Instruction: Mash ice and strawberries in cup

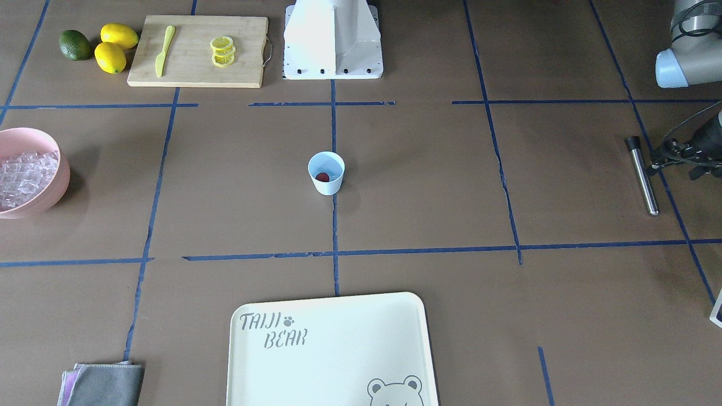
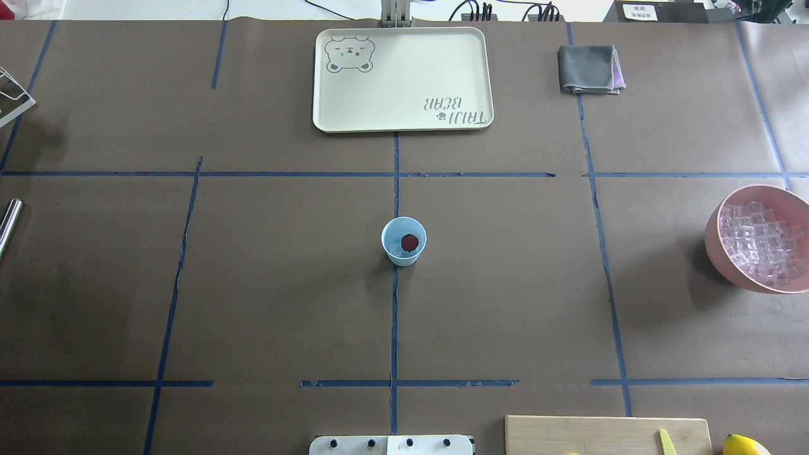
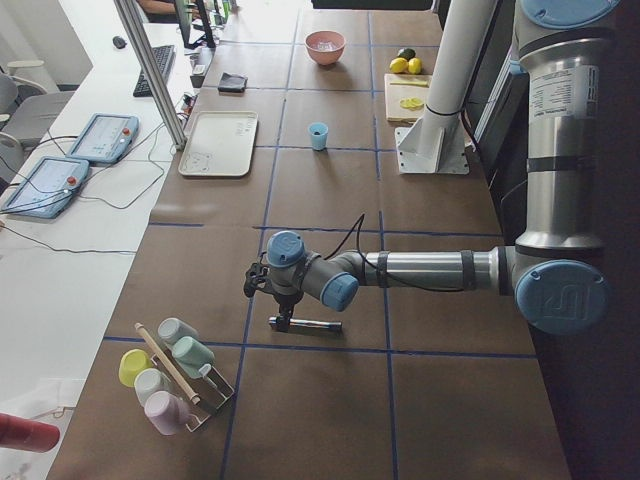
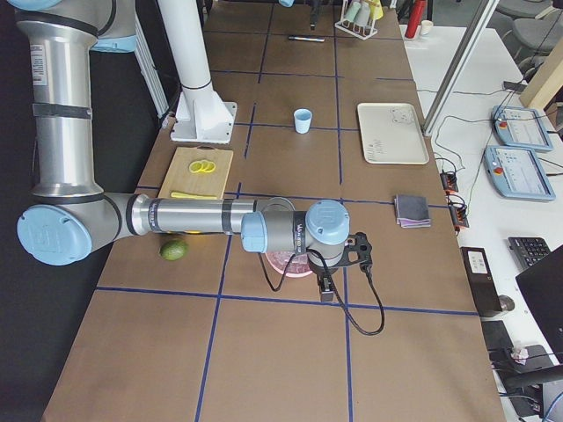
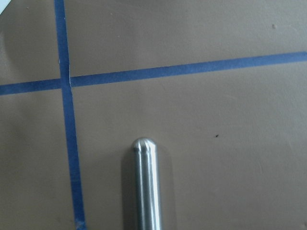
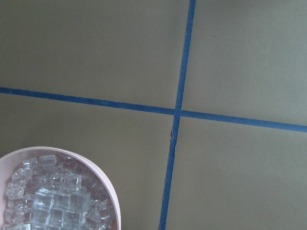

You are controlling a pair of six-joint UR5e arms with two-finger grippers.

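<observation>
overhead exterior, unlike wrist-mounted, shows strawberry (image 2: 410, 242) in cup (image 2: 390, 235).

I am working in a robotics lab rather than a real kitchen: my table (image 1: 428, 186) is wearing brown paper that blue tape lines (image 2: 394, 328) are dividing into a grid, and my white pedestal (image 1: 333, 39) is sitting bolted at its edge. Alongside, a white desk (image 3: 60, 260) is carrying two teach pendants (image 3: 105, 138), a keyboard (image 3: 160, 68) and trailing cables (image 3: 130, 195). The cutting board (image 1: 197, 51), lemons (image 1: 110, 57) and printed tray (image 1: 338, 349) are lying about among other kitchen things.
</observation>
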